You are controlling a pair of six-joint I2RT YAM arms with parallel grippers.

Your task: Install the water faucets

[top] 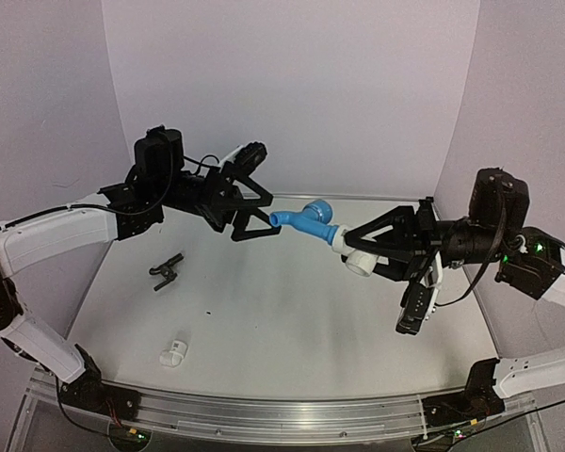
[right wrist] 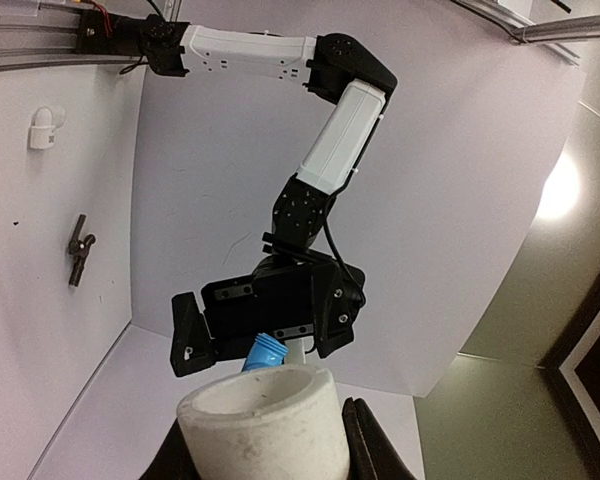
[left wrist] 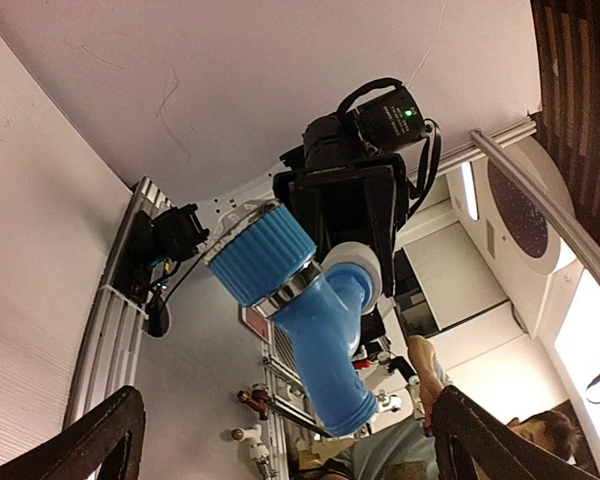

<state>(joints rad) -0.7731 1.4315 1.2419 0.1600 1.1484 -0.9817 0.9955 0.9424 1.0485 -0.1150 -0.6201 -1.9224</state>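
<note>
Top external: two faucets (top: 311,216), two fittings (top: 172,352)

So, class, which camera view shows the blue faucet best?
The left wrist view: the blue faucet is large and central, with its ribbed knob and spout clear. The top external view shows the blue faucet small and side on. The right wrist view shows only a blue sliver behind the white fitting.

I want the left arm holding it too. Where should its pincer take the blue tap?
Take the blue tap by its straight spout, which points at the open left pincer; come in from the left. Its other end sits in the white fitting.
</note>
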